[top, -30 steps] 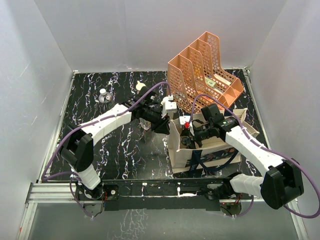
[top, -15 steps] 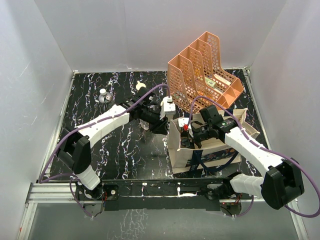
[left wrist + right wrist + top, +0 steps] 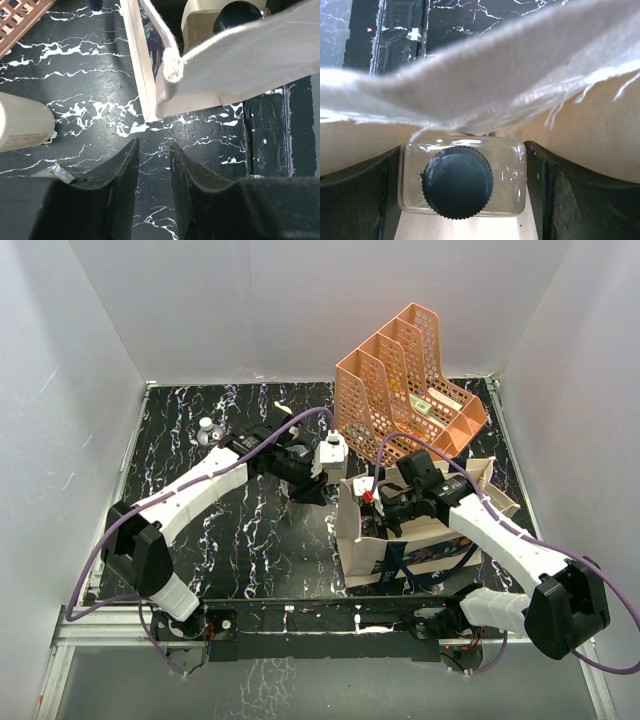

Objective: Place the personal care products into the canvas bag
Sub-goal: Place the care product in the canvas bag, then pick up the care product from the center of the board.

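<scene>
Lowering the bottle [image 3: 462, 182] straight past the bag [image 3: 485, 95] rim and releasing only once it sits low is my plan. My right end effector [image 3: 462, 172] flanks it at the bag mouth, pinching or just clear I cannot tell; the left end effector [image 3: 152, 190] hangs narrowly spread and empty beside the bag. Fabric hides the bag's floor.
</scene>
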